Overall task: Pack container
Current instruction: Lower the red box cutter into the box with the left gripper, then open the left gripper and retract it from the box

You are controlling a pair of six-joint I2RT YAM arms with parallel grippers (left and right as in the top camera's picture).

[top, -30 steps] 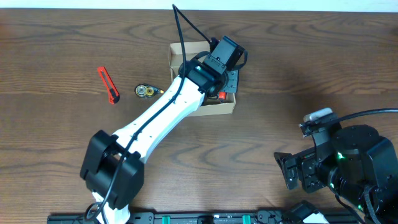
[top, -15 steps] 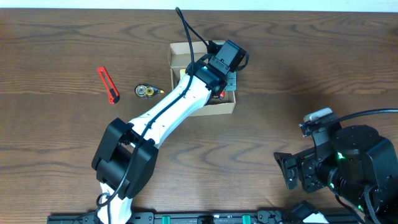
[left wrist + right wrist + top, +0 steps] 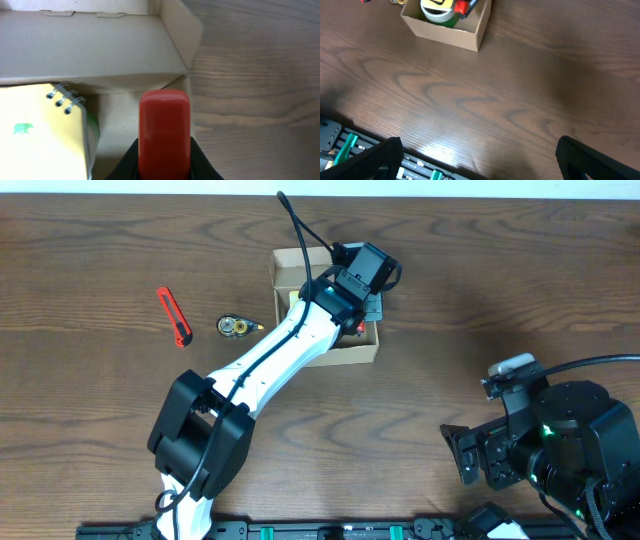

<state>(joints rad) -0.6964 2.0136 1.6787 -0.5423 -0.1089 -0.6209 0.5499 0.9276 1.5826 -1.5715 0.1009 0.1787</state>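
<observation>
Dark wooden table (image 3: 480, 280) under everything. Pinches a red block (image 3: 164, 120) in the left gripper (image 3: 164, 159), black fingers (image 3: 129, 162) tight against both its sides, over the right end of the open container (image 3: 100, 50). Beside the block, inside the container, a yellow spiral notepad (image 3: 45, 135). Left of the container and apart from it, a small yellow-and-black roll (image 3: 234, 327), then a red utility knife (image 3: 174, 316). Right gripper (image 3: 480, 162) spread wide, holding nothing, well away at the near right.
</observation>
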